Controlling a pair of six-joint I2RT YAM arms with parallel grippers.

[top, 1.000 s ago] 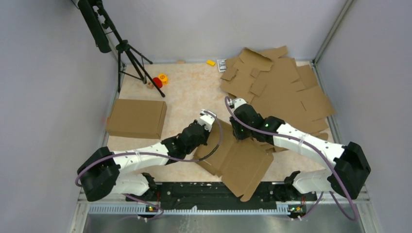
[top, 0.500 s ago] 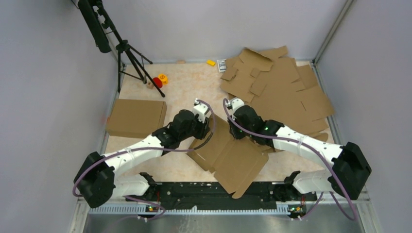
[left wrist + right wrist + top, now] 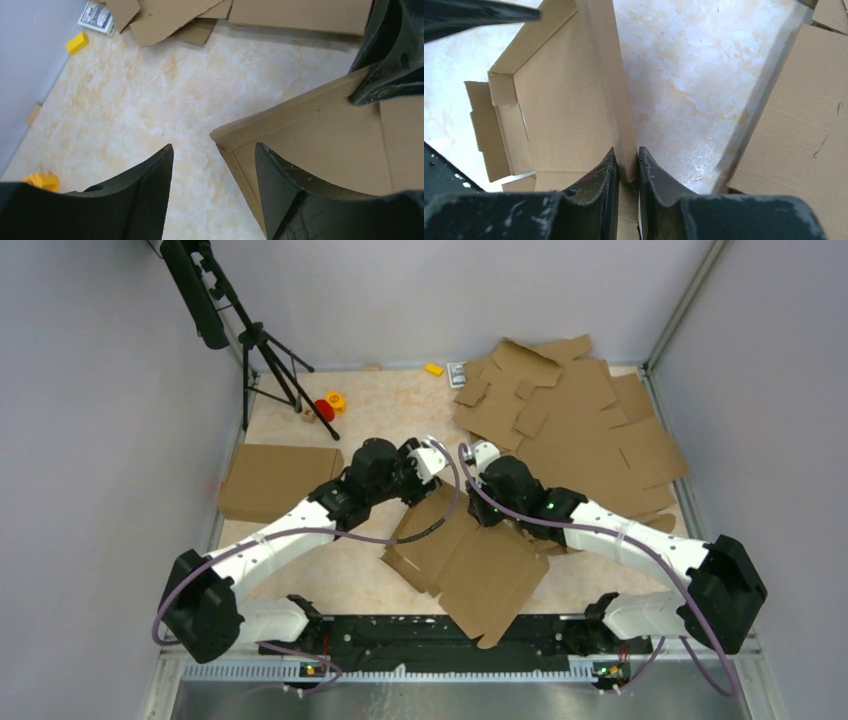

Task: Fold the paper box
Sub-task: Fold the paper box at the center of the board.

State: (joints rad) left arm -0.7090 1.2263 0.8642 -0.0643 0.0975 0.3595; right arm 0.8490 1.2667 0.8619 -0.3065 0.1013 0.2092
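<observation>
At the near centre of the beige marbled table (image 3: 385, 415), you see the plain brown corrugated paper box (image 3: 470, 565), lying half formed with its near flaps spread flat. The right gripper (image 3: 626, 156) is clamped on one raised side wall of the paper box, both fingers pressed against the cardboard. The left gripper (image 3: 214, 150) hangs at the box's far left corner with its fingers spread apart, holding nothing. A heap of flat brown cardboard blanks (image 3: 585, 430) lies far right. A closed brown cardboard box (image 3: 280, 483) sits at the left.
</observation>
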